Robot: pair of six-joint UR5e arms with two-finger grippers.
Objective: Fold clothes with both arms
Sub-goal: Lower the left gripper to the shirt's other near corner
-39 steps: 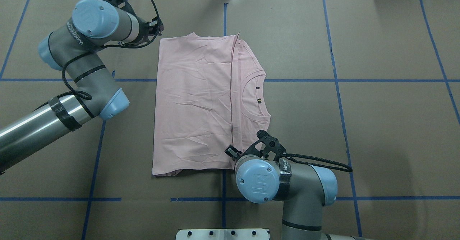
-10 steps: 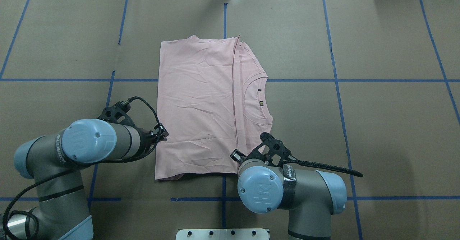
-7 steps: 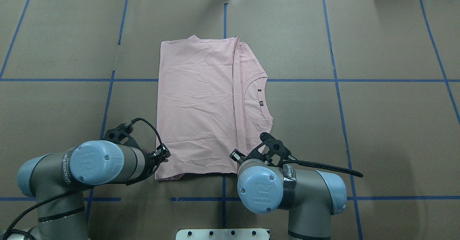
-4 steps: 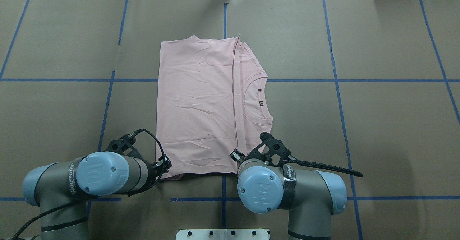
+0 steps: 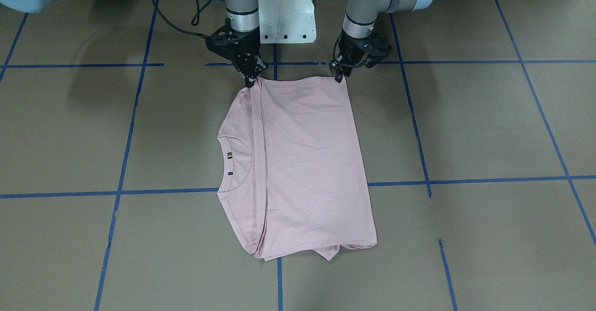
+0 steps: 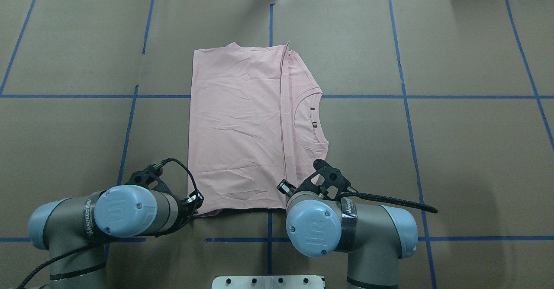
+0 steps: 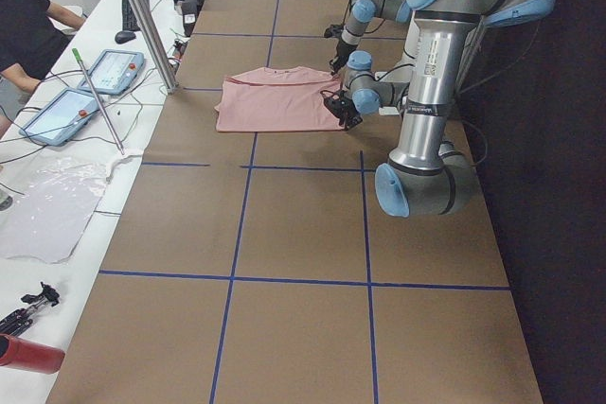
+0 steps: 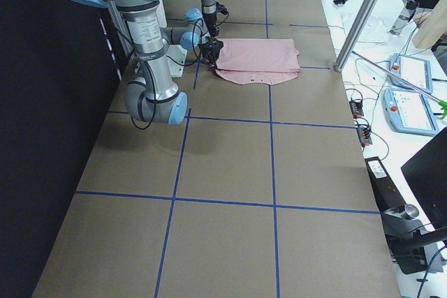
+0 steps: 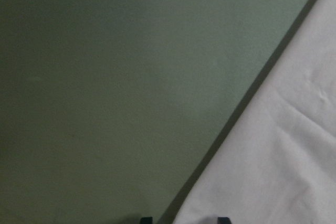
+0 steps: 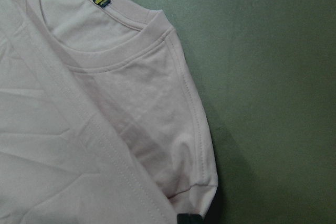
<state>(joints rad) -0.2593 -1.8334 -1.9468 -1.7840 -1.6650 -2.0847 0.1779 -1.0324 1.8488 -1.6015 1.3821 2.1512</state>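
Well, in the overhead view the left arm (image 6: 125, 213) and the right arm (image 6: 320, 226) hide their own tips, but the wrist cameras show them. The left end effector (image 9: 184, 220) is a little way apart. One tip is over the bare tabletop (image 9: 105, 77) and one is over the T-shirt (image 9: 283, 156), with the cloth's edge running between them. The right end effector (image 10: 190, 217) looks pinched tight on a puckered corner of the cloth.

The T-shirt is pale pink. It lies flat in the middle of the tabletop, folded into a tall block with soft wrinkles. From overhead, the left end effector is at its 7 o'clock corner and the right one at its 5 o'clock corner. The round collar (image 6: 309, 120) with a small dark tag (image 6: 314, 124) peeks out at 3 o'clock.

Blue tape lines (image 6: 130, 120) cut the brown tabletop into squares. A white base (image 6: 268, 281) sits at 6 o'clock. The left side view shows a person (image 7: 28, 16) in black, two tablets (image 7: 115, 71) and a metal pole (image 7: 142, 16).
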